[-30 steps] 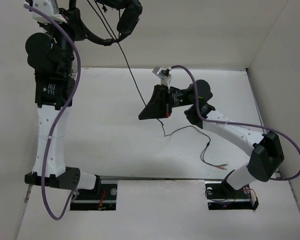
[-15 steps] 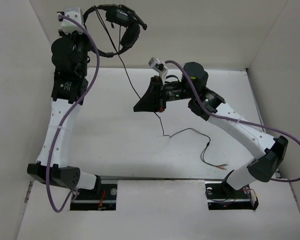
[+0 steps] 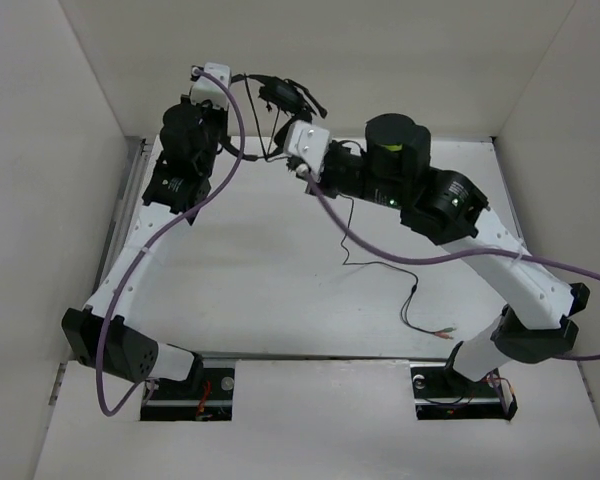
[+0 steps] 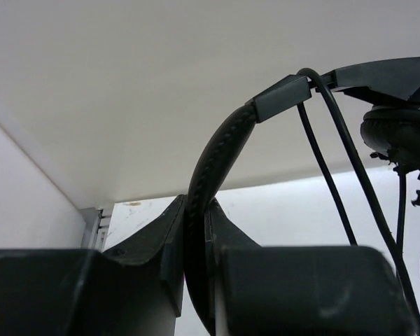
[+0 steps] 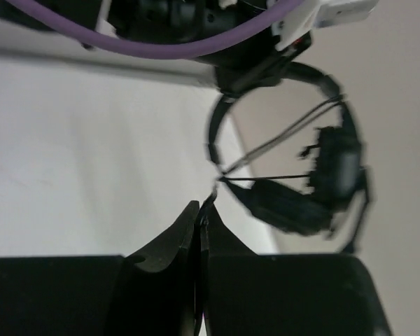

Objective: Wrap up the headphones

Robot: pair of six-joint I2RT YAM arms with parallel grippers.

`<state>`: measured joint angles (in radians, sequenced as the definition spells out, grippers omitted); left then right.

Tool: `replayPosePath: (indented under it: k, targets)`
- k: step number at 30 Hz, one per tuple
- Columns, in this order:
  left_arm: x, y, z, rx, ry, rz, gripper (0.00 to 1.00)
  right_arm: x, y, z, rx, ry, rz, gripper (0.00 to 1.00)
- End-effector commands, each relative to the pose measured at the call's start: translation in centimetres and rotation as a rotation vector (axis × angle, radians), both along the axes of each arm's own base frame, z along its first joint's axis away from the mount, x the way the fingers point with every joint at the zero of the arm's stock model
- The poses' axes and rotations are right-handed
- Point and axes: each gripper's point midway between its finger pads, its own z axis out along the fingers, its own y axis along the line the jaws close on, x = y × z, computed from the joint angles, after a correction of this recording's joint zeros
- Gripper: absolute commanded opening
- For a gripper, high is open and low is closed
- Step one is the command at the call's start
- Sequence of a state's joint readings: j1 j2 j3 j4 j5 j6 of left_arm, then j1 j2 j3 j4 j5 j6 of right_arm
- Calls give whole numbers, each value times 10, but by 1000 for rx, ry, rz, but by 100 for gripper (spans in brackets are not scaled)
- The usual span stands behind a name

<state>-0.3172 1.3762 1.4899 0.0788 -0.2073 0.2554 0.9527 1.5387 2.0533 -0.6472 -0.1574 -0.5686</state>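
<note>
The black headphones (image 3: 285, 95) hang in the air near the back wall. My left gripper (image 3: 238, 84) is shut on their headband (image 4: 220, 154), which runs up between the fingers. An earcup (image 4: 399, 129) shows at the right of the left wrist view, with cable strands (image 4: 336, 150) crossing the band. My right gripper (image 3: 280, 152) sits just below the headphones, shut on the thin black cable (image 5: 211, 196). The headphones (image 5: 322, 175) show just beyond its fingertips. The rest of the cable (image 3: 380, 265) trails across the table to the coloured plugs (image 3: 443, 335).
White walls enclose the table on the left, back and right. The left arm's purple cable (image 3: 235, 140) loops close to the right wrist. The right arm's purple cable (image 3: 400, 258) crosses the middle of the table. The arm bases (image 3: 190, 385) stand at the near edge.
My left arm has lowered the headphones and carried them right, toward the middle back. My right arm has moved up and back, drawing the cable close under the headphones.
</note>
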Motion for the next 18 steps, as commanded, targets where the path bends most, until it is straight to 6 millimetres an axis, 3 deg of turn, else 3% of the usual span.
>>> replayPosePath:
  k: [1, 5, 9, 13, 18]
  targets:
    - [-18, 1, 33, 11, -107, -7, 1, 38, -28, 7, -270, -349, -237, 0]
    - [-20, -18, 16, 35, -57, -64, 1, 66, -40, 26, -420, -614, -415, 0]
    - [-26, -37, 1, 56, -15, -133, 1, 89, -45, 49, -455, -810, -546, 0]
    - [-43, -58, -9, 74, 21, -232, 0, 122, -66, 60, -468, -946, -662, 0]
    - [-63, -74, -19, 113, 53, -326, 0, 145, -89, 64, -473, -979, -727, 1]
